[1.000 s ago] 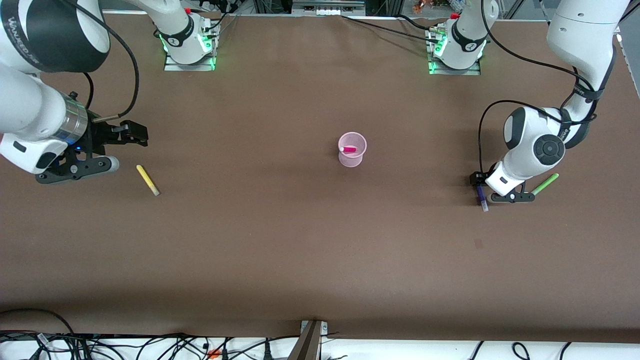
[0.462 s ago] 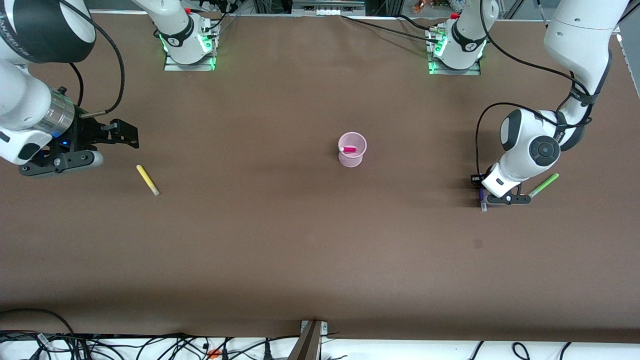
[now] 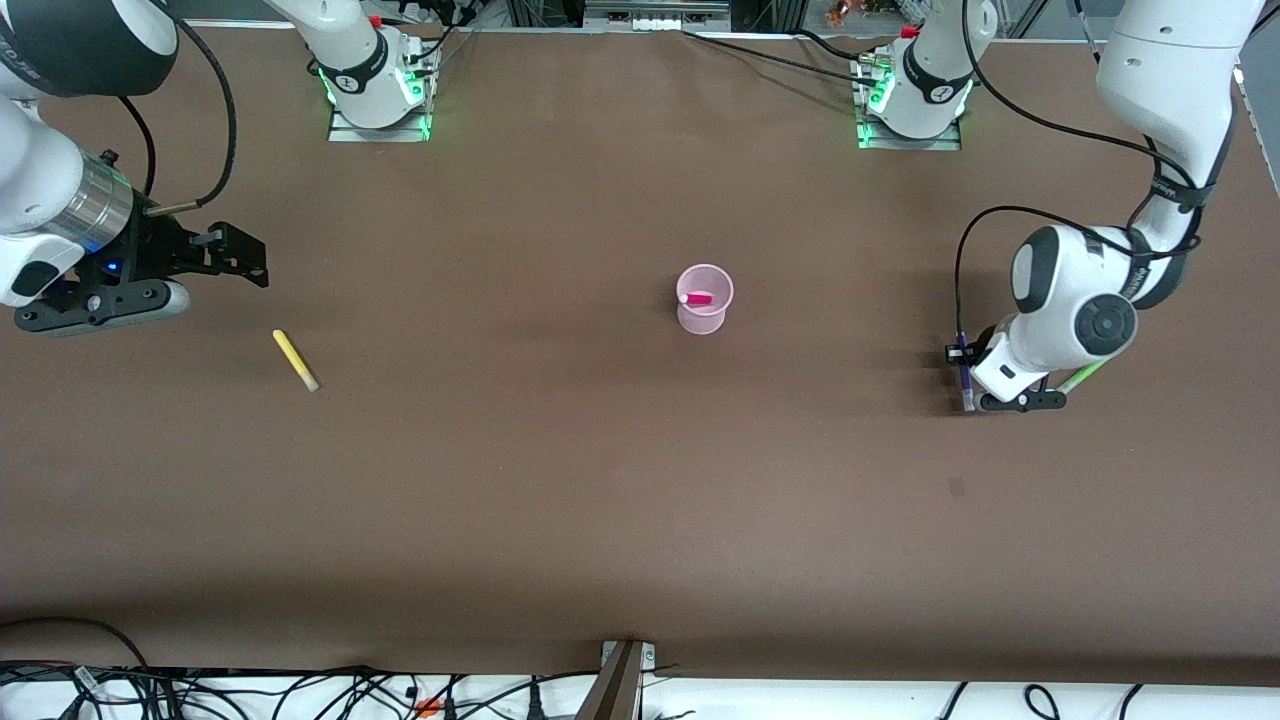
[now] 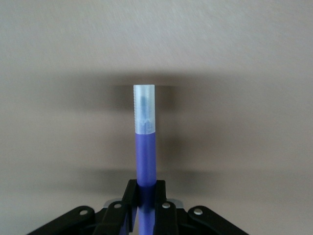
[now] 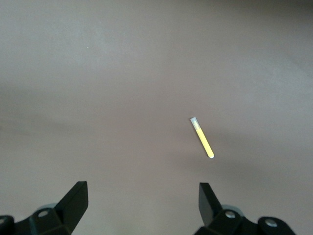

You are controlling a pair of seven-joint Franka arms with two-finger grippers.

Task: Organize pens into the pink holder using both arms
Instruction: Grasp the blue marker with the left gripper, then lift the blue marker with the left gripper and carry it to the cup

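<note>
The brown bench (image 3: 560, 480) carries as many pens as half a second ago: the left arm (image 3: 1075, 300), low over its own end, has closed on the purple pen but not yet lifted it. That gives the task its second pen in hand, going by the magenta pen (image 3: 698, 298) already standing in the pink holder (image 3: 704, 298) at mid-bench.

The right arm (image 3: 60, 215) has drawn back toward its end of the bench since the earlier frames. Its right gripper (image 3: 235, 262) hangs with its jaws spread wide and empty, over bare bench at about 11 o'clock from the yellow pen (image 3: 295, 359), which lies flat and untouched, well apart from the holder.

The left gripper (image 3: 962, 358) is clamped on the purple pen (image 4: 145, 147); the left wrist view shows the barrel pinched between the fingers (image 4: 128, 196), pale grey tip pointing away.

The light green pen (image 3: 1080, 376) lies on the bench partly hidden under the left arm, at about 3 o'clock from the purple one.
</note>
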